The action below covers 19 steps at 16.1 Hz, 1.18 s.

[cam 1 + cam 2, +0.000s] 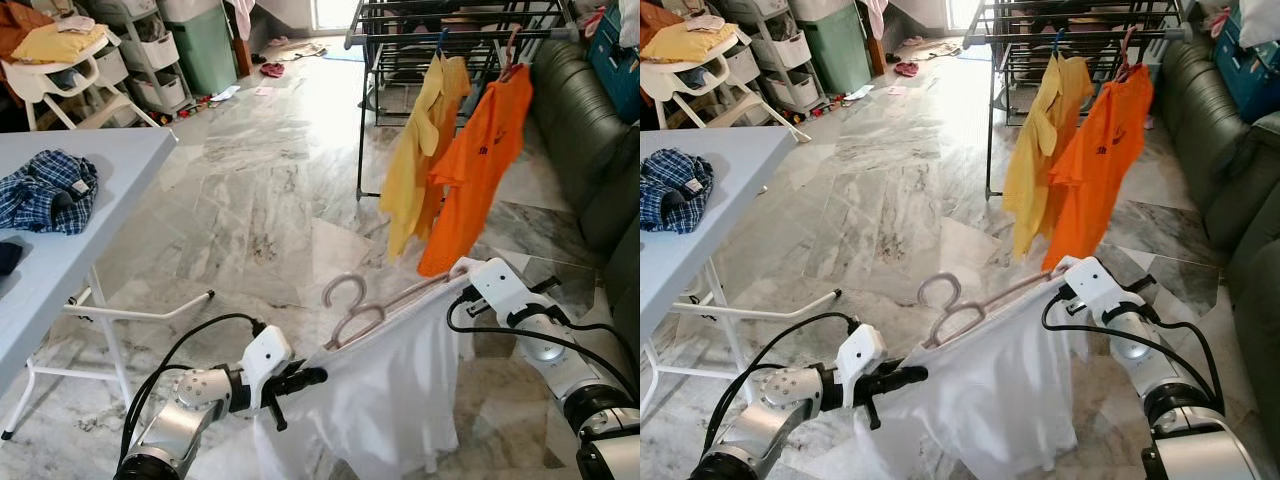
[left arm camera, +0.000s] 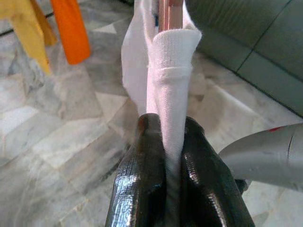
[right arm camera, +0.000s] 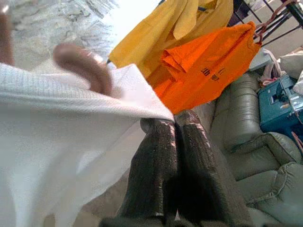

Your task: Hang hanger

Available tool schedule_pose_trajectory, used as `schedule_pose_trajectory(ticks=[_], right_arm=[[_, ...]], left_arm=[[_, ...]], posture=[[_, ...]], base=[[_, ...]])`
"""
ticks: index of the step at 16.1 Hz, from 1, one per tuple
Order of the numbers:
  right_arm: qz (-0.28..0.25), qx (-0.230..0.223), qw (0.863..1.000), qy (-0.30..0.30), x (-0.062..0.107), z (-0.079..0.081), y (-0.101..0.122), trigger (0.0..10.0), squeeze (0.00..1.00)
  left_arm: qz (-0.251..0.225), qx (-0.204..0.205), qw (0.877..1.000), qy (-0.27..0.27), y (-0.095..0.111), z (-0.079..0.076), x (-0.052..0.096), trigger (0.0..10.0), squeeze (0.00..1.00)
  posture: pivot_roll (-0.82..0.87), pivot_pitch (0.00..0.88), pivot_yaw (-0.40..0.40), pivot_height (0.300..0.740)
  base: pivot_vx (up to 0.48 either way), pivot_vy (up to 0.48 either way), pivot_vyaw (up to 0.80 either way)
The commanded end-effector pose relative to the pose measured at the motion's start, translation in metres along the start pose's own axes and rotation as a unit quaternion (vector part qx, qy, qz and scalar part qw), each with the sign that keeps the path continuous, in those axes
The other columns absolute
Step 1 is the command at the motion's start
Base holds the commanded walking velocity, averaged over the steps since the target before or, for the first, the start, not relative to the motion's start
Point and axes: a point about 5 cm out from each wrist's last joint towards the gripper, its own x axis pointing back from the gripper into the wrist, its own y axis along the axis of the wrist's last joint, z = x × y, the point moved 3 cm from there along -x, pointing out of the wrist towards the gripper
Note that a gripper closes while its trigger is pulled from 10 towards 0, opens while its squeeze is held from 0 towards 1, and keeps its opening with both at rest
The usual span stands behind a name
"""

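Left eye view: left gripper [image 1: 312,377] and right gripper [image 1: 496,271], fingers closed on the white shirt [image 1: 385,390], carry its pink hanger [image 1: 352,310] between them; next, probably hooking it onto the drying rack [image 1: 455,35] ahead.

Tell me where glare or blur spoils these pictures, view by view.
Left eye view: daylight washes out the marble floor before the drying rack. Left wrist view: left gripper fingers, shut on the white shirt, have shiny highlights. Right wrist view: the hanger is out of focus, the orange shirt sharp.
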Motion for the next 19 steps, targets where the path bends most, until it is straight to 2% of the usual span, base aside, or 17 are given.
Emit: schedule_pose_trajectory(ticks=[1,4,5,7,11,12,13,16,17,18,19], right_arm=[[-0.019,-0.008,0.999,-0.044,-0.005,-0.023,0.011,0.0,0.0],[-0.025,-0.007,0.998,-0.049,-0.006,-0.027,0.013,0.0,0.0],[-0.034,-0.003,0.998,-0.046,-0.008,-0.027,0.018,0.0,0.0],[-0.047,-0.002,0.998,-0.038,-0.01,-0.026,0.026,0.0,0.0],[-0.087,-0.017,0.996,0.005,-0.015,-0.014,0.044,0.0,0.0],[-0.095,-0.024,0.995,0.02,-0.015,-0.009,0.048,0.0,0.0],[-0.126,-0.037,0.99,0.044,-0.018,-0.003,0.065,0.0,0.0],[-0.194,-0.067,0.976,0.075,-0.023,0.002,0.104,0.0,0.0],[-0.222,-0.077,0.968,0.093,-0.023,0.006,0.119,0.0,0.0],[-0.256,-0.088,0.954,0.129,-0.02,0.015,0.136,0.0,0.0],[-0.278,-0.097,0.941,0.164,-0.015,0.025,0.147,0.0,0.0]], left_arm=[[0.039,0.01,0.999,0.019,-0.02,0.006,0.013,10.0,0.0],[0.04,0.022,0.999,0.002,-0.024,0.002,0.014,10.0,0.0],[0.04,0.028,0.999,-0.02,-0.025,-0.003,0.013,10.0,0.0],[0.044,0.019,0.998,-0.031,-0.027,-0.005,0.011,10.0,0.0],[0.037,-0.002,0.999,-0.031,-0.02,-0.005,0.007,10.0,0.0],[0.03,0.004,0.999,-0.025,-0.017,-0.003,0.006,10.0,0.0],[0.034,-0.02,0.999,-0.009,-0.015,0.003,0.005,10.0,0.0],[0.041,-0.058,0.997,0.02,-0.012,0.012,0.001,10.0,0.0],[0.045,-0.075,0.995,0.041,-0.009,0.017,-0.002,10.0,0.0],[0.051,-0.101,0.991,0.07,-0.006,0.025,-0.005,10.0,0.0],[0.051,-0.11,0.988,0.096,-0.002,0.031,-0.007,10.0,0.0]], posture=[[-0.11,0.042,0.106,0.74],[-0.11,0.042,0.108,0.74],[-0.11,0.043,0.109,0.74],[-0.11,0.043,0.111,0.74],[-0.11,0.047,0.112,0.74],[-0.12,0.048,0.113,0.74],[-0.12,0.05,0.114,0.74],[-0.12,0.05,0.116,0.74],[-0.12,0.049,0.115,0.74],[-0.12,0.047,0.114,0.74],[-0.12,0.047,0.113,0.74]], base=[[0.0,0.0,0.0],[0.0,0.0,0.0],[0.0,0.0,0.0],[0.0,0.0,0.0],[0.0,0.0,0.0],[0.0,0.0,0.0],[0.0,0.0,0.0],[0.0,0.0,0.0],[0.0,0.0,0.0],[0.0,0.0,0.0],[0.0,0.0,0.0]])
